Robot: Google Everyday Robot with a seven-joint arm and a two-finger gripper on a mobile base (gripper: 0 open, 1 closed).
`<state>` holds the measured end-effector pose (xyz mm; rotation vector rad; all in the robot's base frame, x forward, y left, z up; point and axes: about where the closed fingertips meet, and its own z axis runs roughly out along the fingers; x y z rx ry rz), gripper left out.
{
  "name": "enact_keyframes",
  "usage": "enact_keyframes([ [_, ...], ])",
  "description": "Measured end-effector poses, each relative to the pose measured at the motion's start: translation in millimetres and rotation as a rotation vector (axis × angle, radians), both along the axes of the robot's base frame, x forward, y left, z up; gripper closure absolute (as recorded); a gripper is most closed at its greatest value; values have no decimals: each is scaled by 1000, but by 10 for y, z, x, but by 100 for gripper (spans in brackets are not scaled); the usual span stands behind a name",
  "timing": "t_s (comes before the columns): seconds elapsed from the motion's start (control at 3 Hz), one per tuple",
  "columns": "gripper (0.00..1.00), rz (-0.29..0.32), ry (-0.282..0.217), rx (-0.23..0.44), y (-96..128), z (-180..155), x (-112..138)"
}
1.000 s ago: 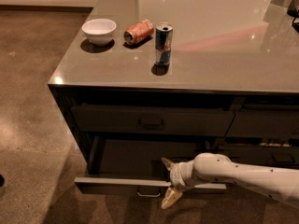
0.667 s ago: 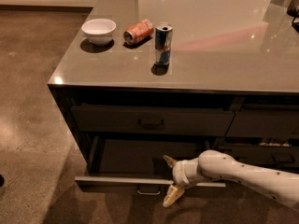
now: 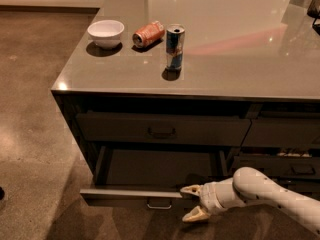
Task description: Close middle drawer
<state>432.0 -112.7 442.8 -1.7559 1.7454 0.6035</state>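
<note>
The middle drawer stands pulled well out under the counter, its dark inside showing and its low flat front carrying a small metal pull handle. My gripper comes in from the right on a white arm and sits at the right part of the drawer front, just right of the handle. Its two pale fingers are spread apart, one at the drawer's rim and one below it, with nothing between them.
Above is the shut top drawer. Narrower drawers fill the right column. On the counter stand a white bowl, a lying orange can and an upright blue can. Brown floor lies to the left.
My gripper has shifted slightly right along the drawer front. The drawer looks as far out as before.
</note>
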Motion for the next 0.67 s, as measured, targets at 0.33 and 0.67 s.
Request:
enact_keyframes([
  [0.33, 62, -4, 45, 38, -195, -68, -244],
  [0.67, 84, -3, 54, 46, -224, -85, -281],
])
